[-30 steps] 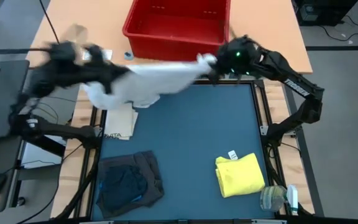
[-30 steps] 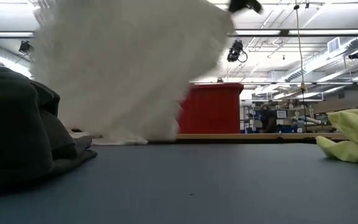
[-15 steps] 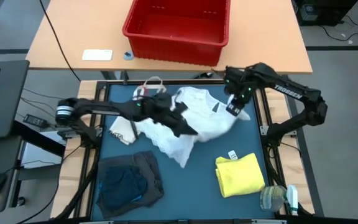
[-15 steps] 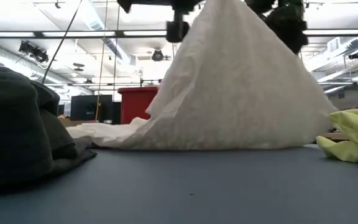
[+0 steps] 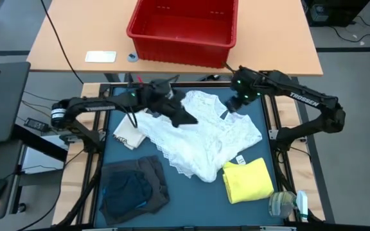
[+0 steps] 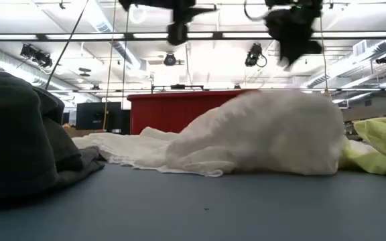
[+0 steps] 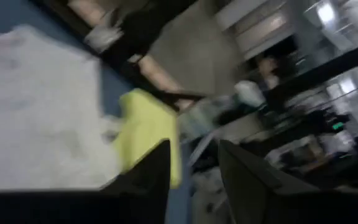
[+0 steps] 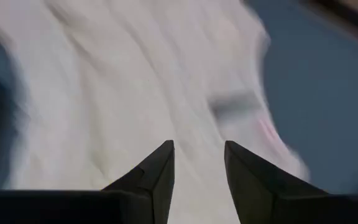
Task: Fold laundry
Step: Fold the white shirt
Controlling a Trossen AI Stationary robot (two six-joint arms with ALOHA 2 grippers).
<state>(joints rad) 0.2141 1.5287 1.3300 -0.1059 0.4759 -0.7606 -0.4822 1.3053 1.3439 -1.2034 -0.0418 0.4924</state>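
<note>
— Since half a second ago, your white lacy garment (image 5: 207, 138) has dropped from its raised tent shape and now lies spread on the blue mat (image 5: 191, 199), centre to far side.

— And the grippers?

— Your left gripper (image 5: 184, 117) hangs over the garment's middle, fingers (image 7: 149, 177) parted with nothing between them. Your right gripper (image 5: 233, 104) hovers above the far-right corner near the collar tag, also released, holding nothing.

— What lies around it?

— You have the yellow garment (image 5: 248, 180) just beside its near-right hem, the dark grey and blue pile (image 5: 133, 186) near left, the cream tote (image 5: 128, 135) at left, and the red bin (image 5: 184, 29) on the far table.
</note>
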